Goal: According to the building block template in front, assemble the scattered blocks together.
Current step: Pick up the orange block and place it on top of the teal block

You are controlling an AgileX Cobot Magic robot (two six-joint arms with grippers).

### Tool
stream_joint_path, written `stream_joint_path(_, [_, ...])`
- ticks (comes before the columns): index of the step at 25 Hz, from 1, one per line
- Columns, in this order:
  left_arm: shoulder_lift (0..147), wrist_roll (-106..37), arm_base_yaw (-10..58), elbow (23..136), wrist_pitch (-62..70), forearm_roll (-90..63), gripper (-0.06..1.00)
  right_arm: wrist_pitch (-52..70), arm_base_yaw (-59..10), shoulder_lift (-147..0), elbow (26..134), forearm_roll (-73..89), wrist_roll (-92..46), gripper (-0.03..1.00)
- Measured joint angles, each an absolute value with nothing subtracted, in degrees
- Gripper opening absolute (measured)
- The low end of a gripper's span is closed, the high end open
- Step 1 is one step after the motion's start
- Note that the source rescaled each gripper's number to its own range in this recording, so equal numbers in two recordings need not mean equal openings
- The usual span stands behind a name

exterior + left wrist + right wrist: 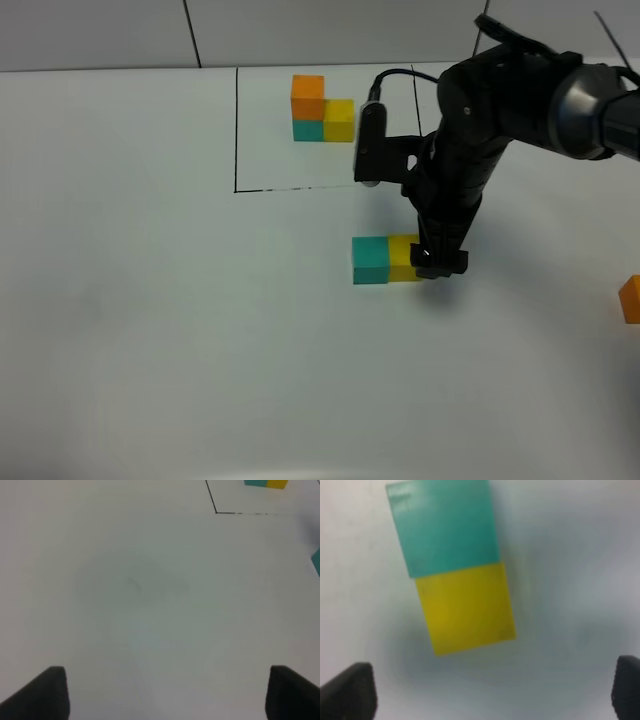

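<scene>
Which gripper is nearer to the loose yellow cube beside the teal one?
Right. The right gripper stands open just over the yellow cube; the left gripper hangs over the table, well away from it.

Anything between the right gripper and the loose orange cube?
Nothing: only bare table between right gripper and orange cube, seen in the exterior high view.

The right arm (455, 170) stands over the yellow cube (402, 258), closing off its top and right side. The teal cube (370, 260) touching it has open worktop (150, 320) to the left and in front. The orange cube (631, 298) lies well apart at the right edge.
</scene>
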State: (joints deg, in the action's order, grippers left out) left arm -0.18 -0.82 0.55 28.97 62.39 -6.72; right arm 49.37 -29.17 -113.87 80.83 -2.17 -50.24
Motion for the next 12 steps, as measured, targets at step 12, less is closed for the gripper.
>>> stream_joint_path(12, [-0.2, -0.8, 0.6, 29.0, 62.4, -6.7, 0.79, 39.6, -11.6, -92.8, 54.6, -10.6, -11.1, 0.99])
